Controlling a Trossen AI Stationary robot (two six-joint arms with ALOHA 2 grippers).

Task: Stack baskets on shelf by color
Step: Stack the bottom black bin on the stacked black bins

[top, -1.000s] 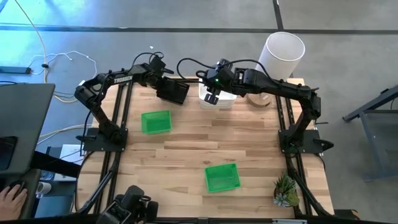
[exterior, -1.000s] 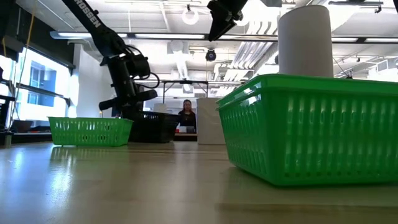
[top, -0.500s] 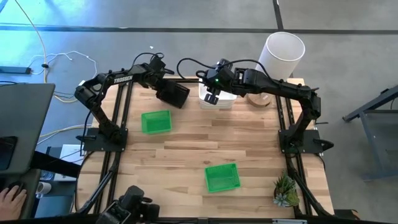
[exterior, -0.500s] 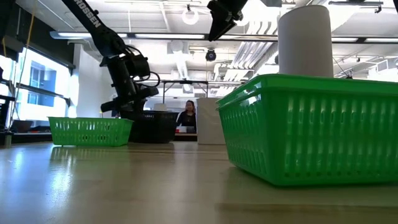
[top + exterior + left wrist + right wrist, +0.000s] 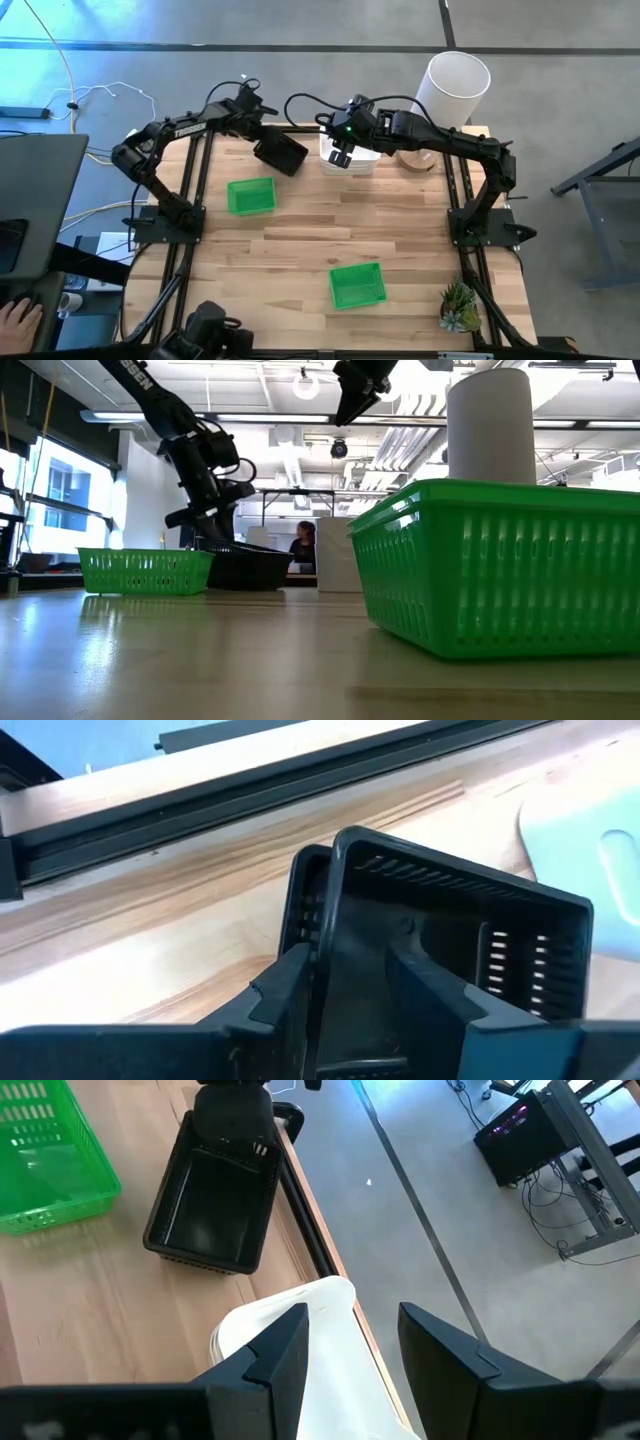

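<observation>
At far edge of worktop (image 5: 300,240), left of centre, black basket stack (image 5: 280,153) sits w/ left claw (image 5: 262,133) at its far end wall; fingers apart, straddling the wall, top basket tilted up at that end. Right claw (image 5: 341,158) hangs above white basket stack (image 5: 362,158) at far edge centre, fingers apart, holding nothing. One green basket (image 5: 250,195) nr left side; other green basket (image 5: 357,284) nr front edge.
</observation>
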